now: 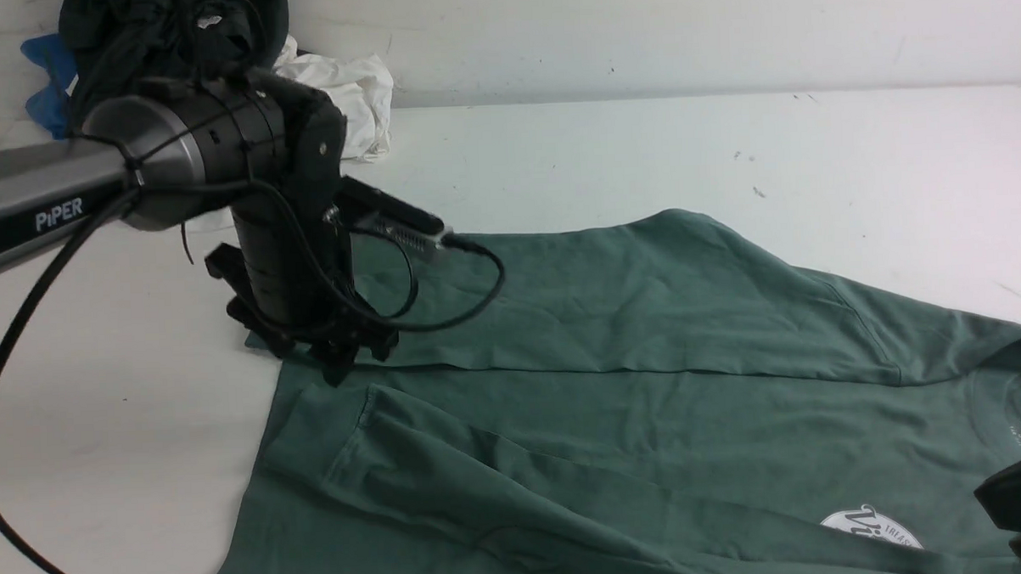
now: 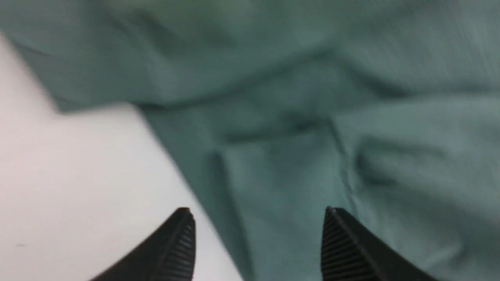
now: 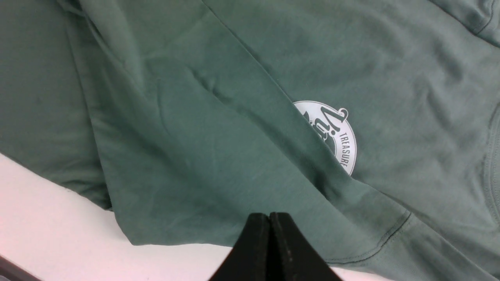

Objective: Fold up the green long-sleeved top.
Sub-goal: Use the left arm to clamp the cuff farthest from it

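Item: sage-green cotton jersey long-sleeved top (image 1: 649, 359), laid beneath the left gripper (image 2: 258, 214), whose jaws are parted, nothing held; the right gripper (image 3: 269, 218) is clenched above it.

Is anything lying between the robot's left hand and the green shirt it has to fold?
Nothing visible does. The open left hand hangs directly over the edge of the sage-green long-sleeved cotton top, with only white table beside it.

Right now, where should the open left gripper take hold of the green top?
Probably the hem corner of the green top beneath the left gripper. Come straight down, one finger over the table: the cloth lies flat and its edge runs between the open jaws.
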Action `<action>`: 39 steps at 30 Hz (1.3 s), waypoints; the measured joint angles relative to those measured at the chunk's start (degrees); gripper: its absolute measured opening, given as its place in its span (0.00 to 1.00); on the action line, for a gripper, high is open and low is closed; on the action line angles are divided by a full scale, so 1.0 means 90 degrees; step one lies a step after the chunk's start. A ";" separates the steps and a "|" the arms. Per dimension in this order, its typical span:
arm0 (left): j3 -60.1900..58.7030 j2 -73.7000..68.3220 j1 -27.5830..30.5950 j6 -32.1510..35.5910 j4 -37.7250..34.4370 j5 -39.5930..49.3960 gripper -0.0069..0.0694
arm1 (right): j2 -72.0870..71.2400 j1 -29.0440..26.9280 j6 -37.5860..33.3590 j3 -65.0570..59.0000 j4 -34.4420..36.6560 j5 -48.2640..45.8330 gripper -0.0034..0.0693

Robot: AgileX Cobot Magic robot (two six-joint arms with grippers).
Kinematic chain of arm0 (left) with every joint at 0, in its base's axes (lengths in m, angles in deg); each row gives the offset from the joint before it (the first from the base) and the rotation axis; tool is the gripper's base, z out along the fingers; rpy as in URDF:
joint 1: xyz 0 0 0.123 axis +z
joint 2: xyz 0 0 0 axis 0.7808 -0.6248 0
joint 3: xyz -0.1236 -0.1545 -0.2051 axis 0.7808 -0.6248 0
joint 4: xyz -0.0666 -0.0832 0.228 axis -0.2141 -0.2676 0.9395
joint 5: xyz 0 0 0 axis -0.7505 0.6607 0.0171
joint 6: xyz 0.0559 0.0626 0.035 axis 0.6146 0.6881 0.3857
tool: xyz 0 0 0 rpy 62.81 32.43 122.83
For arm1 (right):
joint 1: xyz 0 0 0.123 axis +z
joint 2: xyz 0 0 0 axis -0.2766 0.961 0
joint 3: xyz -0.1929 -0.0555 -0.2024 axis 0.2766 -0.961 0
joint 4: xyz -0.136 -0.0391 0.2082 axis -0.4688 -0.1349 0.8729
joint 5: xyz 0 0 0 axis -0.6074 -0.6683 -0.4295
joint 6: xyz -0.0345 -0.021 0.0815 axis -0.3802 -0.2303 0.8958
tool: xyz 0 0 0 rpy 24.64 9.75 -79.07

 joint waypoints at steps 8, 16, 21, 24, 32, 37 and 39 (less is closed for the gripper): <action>0.0986 -0.0459 0.0461 0.0626 0.0100 0.0022 0.65 | 0.0014 0.0000 0.0000 0.0000 -0.0042 0.0135 0.03; 0.1007 -0.1346 0.0362 0.1761 0.0098 -0.0297 0.65 | 0.0021 0.0000 0.0000 0.0000 -0.0056 0.0177 0.03; 0.1028 -0.1562 0.0198 0.2050 0.0118 -0.0488 0.65 | 0.0021 0.0000 -0.0013 0.0000 -0.0118 0.0225 0.03; 0.1049 -0.1590 0.0185 0.2069 0.0130 -0.0506 0.65 | 0.0021 0.0000 -0.0018 0.0000 -0.0163 0.0226 0.03; 0.1162 -0.1665 0.0171 0.2077 0.0073 -0.0461 0.40 | 0.0021 0.0000 -0.0018 0.0000 -0.0179 0.0226 0.03; 0.1473 -0.1782 0.0171 0.2057 0.0017 -0.0192 0.19 | 0.0021 0.0000 -0.0018 0.0000 -0.0179 0.0226 0.03; 0.1626 -0.1803 0.0171 0.2057 -0.0034 -0.0102 0.13 | 0.0021 0.0000 -0.0018 0.0000 -0.0179 0.0226 0.03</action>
